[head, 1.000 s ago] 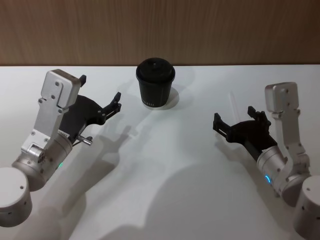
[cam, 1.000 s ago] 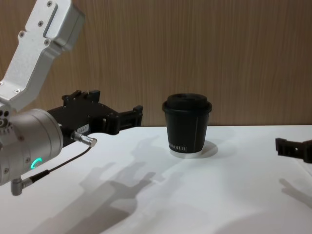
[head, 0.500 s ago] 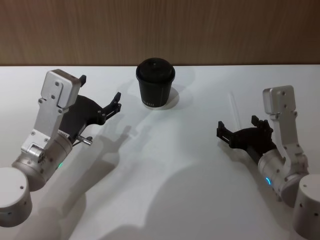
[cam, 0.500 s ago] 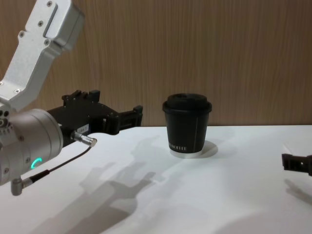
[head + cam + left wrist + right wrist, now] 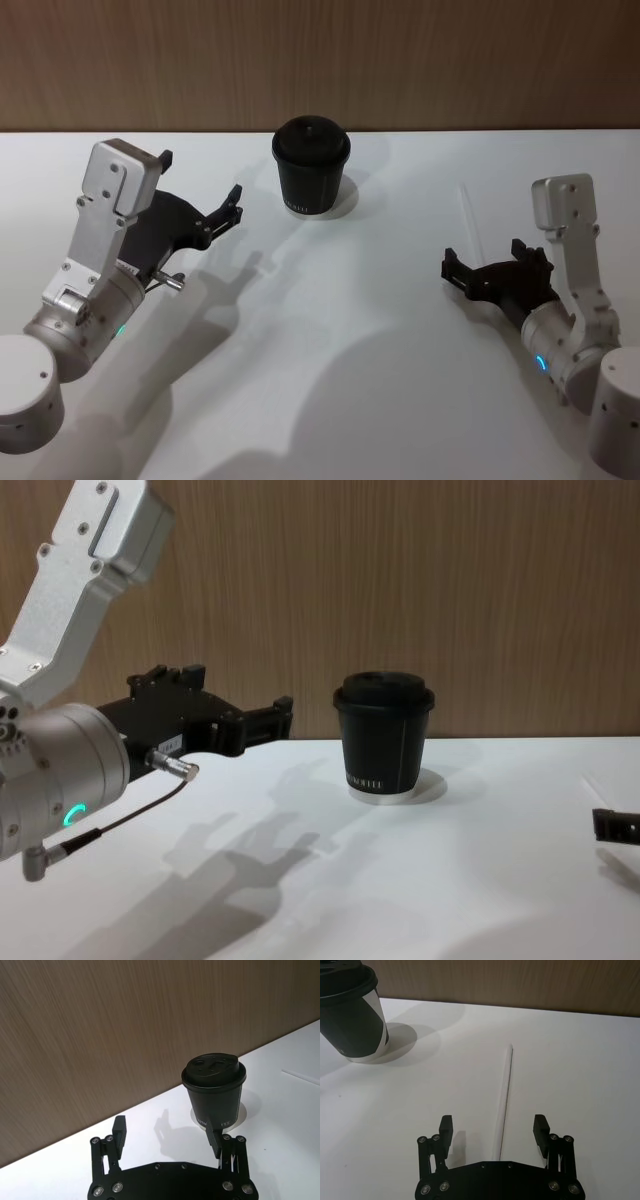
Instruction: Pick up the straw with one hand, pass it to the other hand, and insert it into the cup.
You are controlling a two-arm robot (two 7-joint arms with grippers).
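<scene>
Thin straight white straw [image 5: 466, 212], flat on the white tabletop [image 5: 350, 330] on the robot's right side. Well apart from the small black paper cup [image 5: 311, 167] with its black plastic lid, upright near the table's far edge, about midway between the arms, just before the brown wood-grain wall [image 5: 400, 60].

Seen from the right wrist: straw [image 5: 503, 1102] lengthwise away from the camera, near end between the two short prongs of the black blocky right gripper [image 5: 493, 1124], touched by neither. Prongs spread wide, one on each side of the tube. From the head: right gripper [image 5: 483, 256] at the straw's near end, on a silver-grey arm with a blue-lit ring.

Farther out, on the robot's left: black blocky left gripper [image 5: 200, 177] on a silver-grey arm with a teal ring light, raised off the table, aimed toward the cup [image 5: 214, 1092]. Likewise spread wide, with nothing between the prongs, and well short of the cup.
</scene>
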